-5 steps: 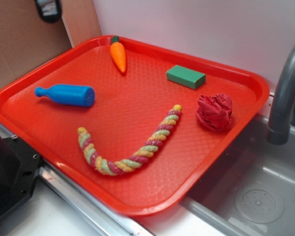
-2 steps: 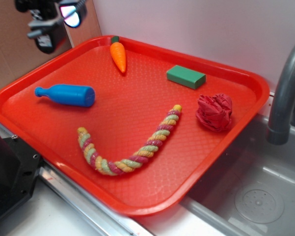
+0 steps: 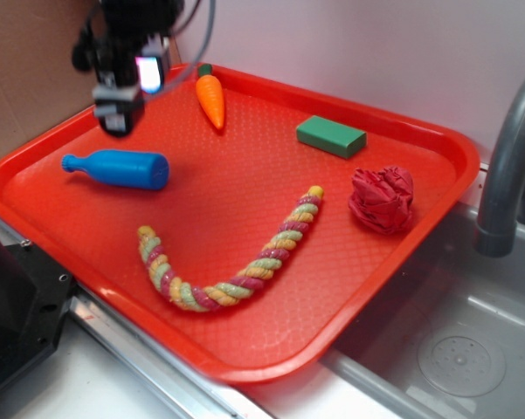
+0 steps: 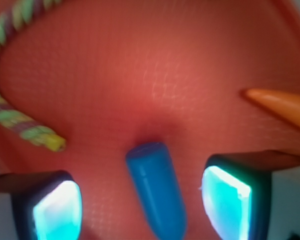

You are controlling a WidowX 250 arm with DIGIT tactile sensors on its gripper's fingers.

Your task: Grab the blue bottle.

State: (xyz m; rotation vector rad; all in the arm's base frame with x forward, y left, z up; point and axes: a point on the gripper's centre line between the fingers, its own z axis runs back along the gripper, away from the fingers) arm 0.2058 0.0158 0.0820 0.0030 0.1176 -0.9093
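Small bright-blue plastic bottle point(image 3: 118, 168) lying on its side near the left rim of the red textured plastic tray point(image 3: 245, 340), under the wide-open pincer point(image 4: 142, 200) and between its two pads in the wrist view. Risk: round body rolling away if one pad touches first (likely with an off-centre descent). Raised rim close on the left; free room toward the striped twisted rope point(image 3: 236, 262); orange plastic carrot point(image 3: 211, 100) well apart.

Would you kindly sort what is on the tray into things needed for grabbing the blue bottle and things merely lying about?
Needed:
blue bottle
end effector

Lying about:
carrot
green block
twisted rope
crumpled red cloth
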